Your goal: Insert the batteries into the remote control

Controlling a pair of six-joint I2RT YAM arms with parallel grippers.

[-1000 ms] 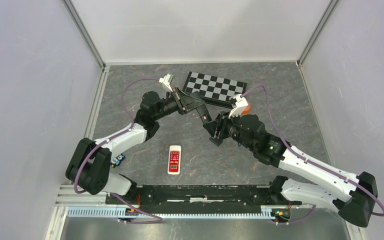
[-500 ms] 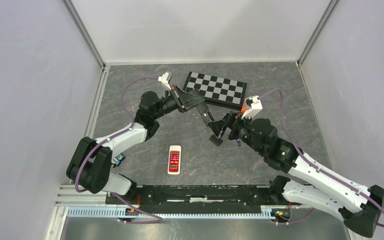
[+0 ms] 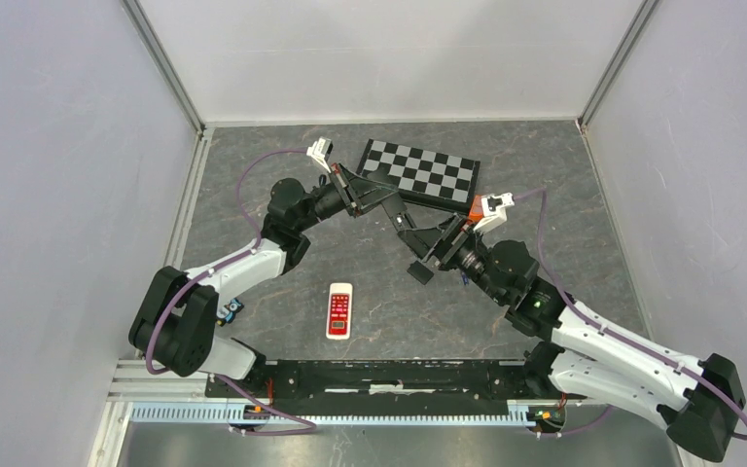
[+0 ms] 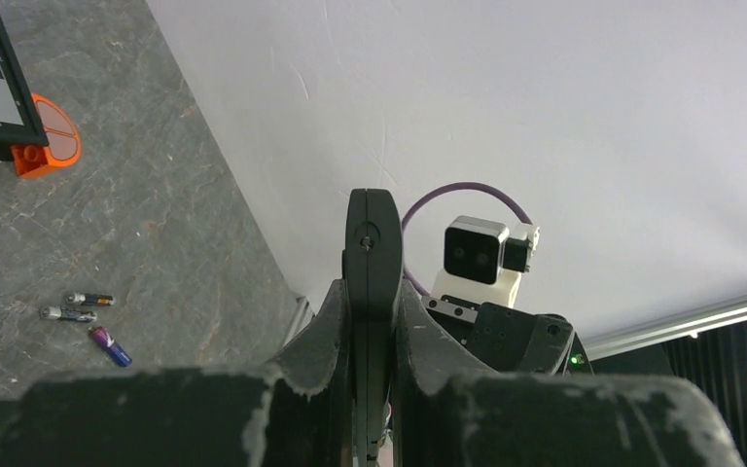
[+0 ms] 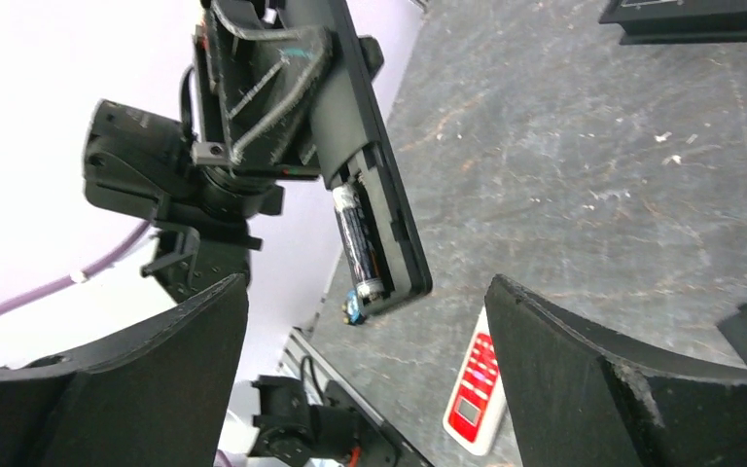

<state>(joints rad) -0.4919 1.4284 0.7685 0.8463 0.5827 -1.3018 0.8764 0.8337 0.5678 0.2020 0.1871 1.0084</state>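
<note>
My left gripper is shut on a black remote control and holds it above the table, its open back turned to my right gripper. The right wrist view shows the remote with one battery lying in its open compartment. My right gripper is open and empty, a short way off the remote. In the left wrist view the remote shows edge-on between the shut fingers, and three loose batteries lie on the table.
A red-and-white remote lies on the table near the front. A checkerboard lies at the back, with an orange piece by its corner. A small blue item sits by the left arm's base.
My right arm has swung and its wrist has turned, drawing the open gripper slightly back and to the right of the remote. My left gripper and the black remote have barely moved.
</note>
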